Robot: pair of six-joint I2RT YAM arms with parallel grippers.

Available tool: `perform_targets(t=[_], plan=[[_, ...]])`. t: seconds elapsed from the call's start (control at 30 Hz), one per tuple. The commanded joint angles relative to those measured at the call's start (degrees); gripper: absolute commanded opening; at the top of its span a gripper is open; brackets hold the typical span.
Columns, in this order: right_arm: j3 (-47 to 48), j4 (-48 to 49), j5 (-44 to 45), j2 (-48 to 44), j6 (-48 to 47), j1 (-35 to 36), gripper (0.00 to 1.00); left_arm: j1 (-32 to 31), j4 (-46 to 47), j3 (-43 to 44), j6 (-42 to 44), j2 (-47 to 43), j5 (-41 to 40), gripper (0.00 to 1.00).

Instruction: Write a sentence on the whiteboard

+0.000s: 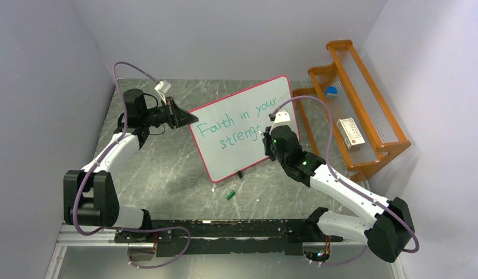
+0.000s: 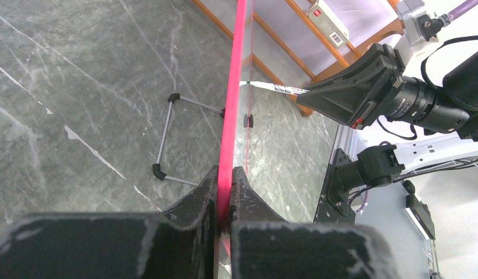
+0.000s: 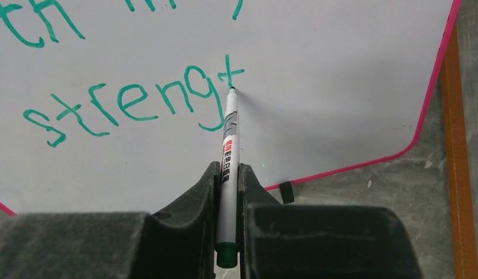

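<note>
The whiteboard (image 1: 239, 160) stands propped and skewed near the middle of the table (image 1: 161, 168). The sentence (image 3: 138, 102) runs in green across it: "Faith in your" on top, "strengt" beneath.

The tip of my marker (image 3: 229, 139) touches the board at the stem of that last "t", just under its crossbar. My right gripper (image 3: 228, 174) pinches the marker's barrel, fingers pressed close on either side, with the green butt end pointing back at the wrist camera.

To the right of the tip the board is bare white as far as the pink frame (image 3: 425, 110) and its rounded lower corner. The orange rack (image 1: 353, 110) stands just beyond that edge.

My left gripper (image 2: 225, 180) is clamped on the opposite edge of the board, with the pink frame squeezed between its fingers.

Only the left wrist view looks along the board edge-on. It shows the wire stand (image 2: 167, 133) behind the board, and the marker meeting the front face.

Only the top view shows a small green cap (image 1: 230, 195) lying on the table just in front of the board's lower edge. The right wrist view catches a black foot (image 3: 286, 192) under that edge.
</note>
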Motion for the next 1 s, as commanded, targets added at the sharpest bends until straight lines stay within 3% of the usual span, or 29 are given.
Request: perform_targets(t=[0.0, 0.97], plan=[[-0.51, -0.78, 1.31, -0.71, 0.07, -0.40, 0.00, -1.09, -5.18, -0.90, 4.72, 2.19, -4.19, 0.05], [4.33, 5.83, 2.82, 0.83, -3.26, -1.95, 0.00, -1.09, -5.25, -0.86, 4.73, 2.21, -4.22, 0.05]])
